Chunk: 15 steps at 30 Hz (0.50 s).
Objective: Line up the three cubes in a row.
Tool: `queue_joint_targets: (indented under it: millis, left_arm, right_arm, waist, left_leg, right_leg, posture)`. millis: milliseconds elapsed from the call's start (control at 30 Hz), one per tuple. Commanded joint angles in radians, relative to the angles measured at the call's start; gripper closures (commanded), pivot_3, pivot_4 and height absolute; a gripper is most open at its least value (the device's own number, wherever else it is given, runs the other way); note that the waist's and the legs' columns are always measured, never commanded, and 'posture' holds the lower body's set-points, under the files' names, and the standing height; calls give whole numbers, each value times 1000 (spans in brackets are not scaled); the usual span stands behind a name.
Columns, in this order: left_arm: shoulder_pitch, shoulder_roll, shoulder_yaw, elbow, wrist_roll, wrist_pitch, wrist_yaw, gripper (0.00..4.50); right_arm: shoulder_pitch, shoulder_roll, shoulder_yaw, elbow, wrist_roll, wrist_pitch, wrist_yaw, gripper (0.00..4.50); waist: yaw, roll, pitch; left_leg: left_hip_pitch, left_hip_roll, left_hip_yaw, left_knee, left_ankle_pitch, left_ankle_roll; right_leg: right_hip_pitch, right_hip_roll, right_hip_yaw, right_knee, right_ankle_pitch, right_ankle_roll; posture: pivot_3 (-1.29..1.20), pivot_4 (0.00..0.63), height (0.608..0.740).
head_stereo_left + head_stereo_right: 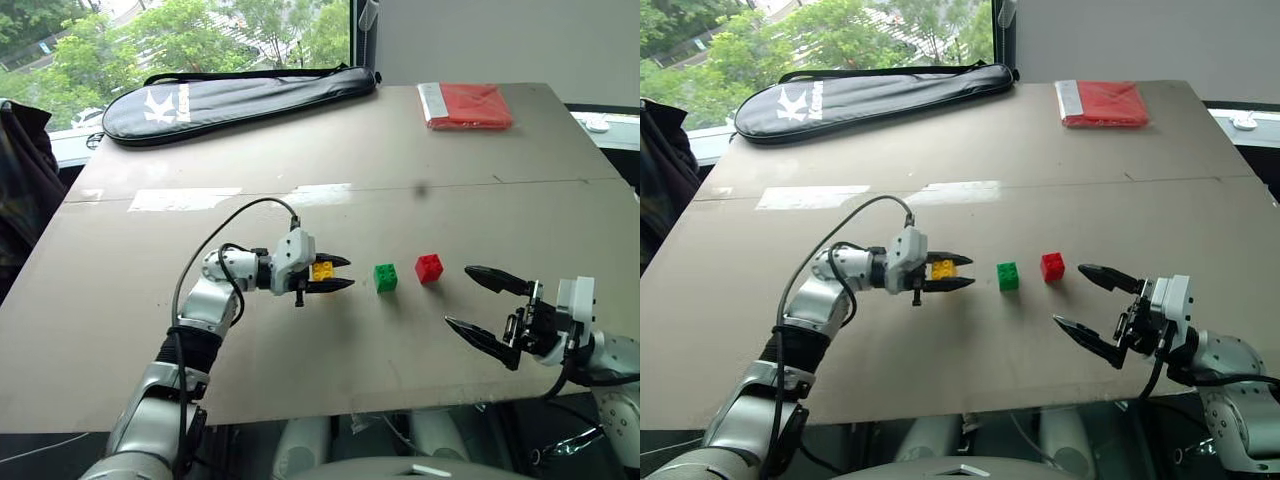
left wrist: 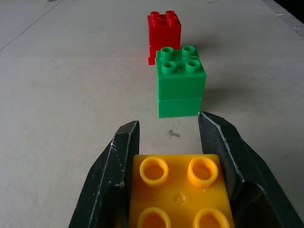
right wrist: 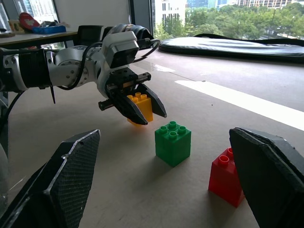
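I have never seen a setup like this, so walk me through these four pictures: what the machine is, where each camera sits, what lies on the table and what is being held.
This is a two-armed humanoid robot. Two pictures come from cameras in its head, looking down over its arms. The other two come from cameras on its wrists, looking along each hand's two black fingers.

On the brown table stand a green cube and a red cube, side by side and apart. Farther back lie a black racket bag and a flat red packet.

The left hand is closed on the yellow cube, beside the green one. The right hand is open, holding nothing.

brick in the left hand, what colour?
Yellow: a small studded plastic brick clamped in the left hand, clearest in the left wrist view.
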Motion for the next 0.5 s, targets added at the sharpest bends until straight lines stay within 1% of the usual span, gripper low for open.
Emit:
queue_joint_targets:
  millis: [33, 167, 367, 500]
  left_arm:
    - [-22, -23, -11, 36, 13, -45, -2, 3151]
    - [-30, -38, -18, 84, 29, -81, -5, 3151]
    - [-33, -50, -22, 133, 70, -151, 30, 3151]
    - [-13, -50, -21, 106, 48, -123, 9, 3151]
  right_arm:
    - [14, 4, -22, -52, 3, -23, -12, 0]
    - [19, 4, -24, -58, 3, -24, -19, 0]
    - [28, 4, -23, -59, 2, -28, -23, 0]
    - [28, 2, -22, -55, 3, -30, -22, 0]
  waist:
    - [0, 0, 0]
    - [1, 0, 0]
    - [8, 0, 0]
    - [8, 1, -1]
  left_leg:
    - [0, 0, 0, 0, 0, 0]
    - [0, 1, 0, 0, 0, 0]
    - [1, 1, 0, 0, 0, 0]
    - [1, 1, 0, 0, 0, 0]
  right_leg:
    - [0, 0, 0, 0, 0, 0]
    - [0, 0, 0, 0, -2, 3]
    - [1, 0, 0, 0, -3, 2]
    - [1, 0, 0, 1, -3, 2]
  posture:
    - [0, 150, 701]
    - [0, 150, 701]
    - [0, 150, 701]
    - [0, 150, 701]
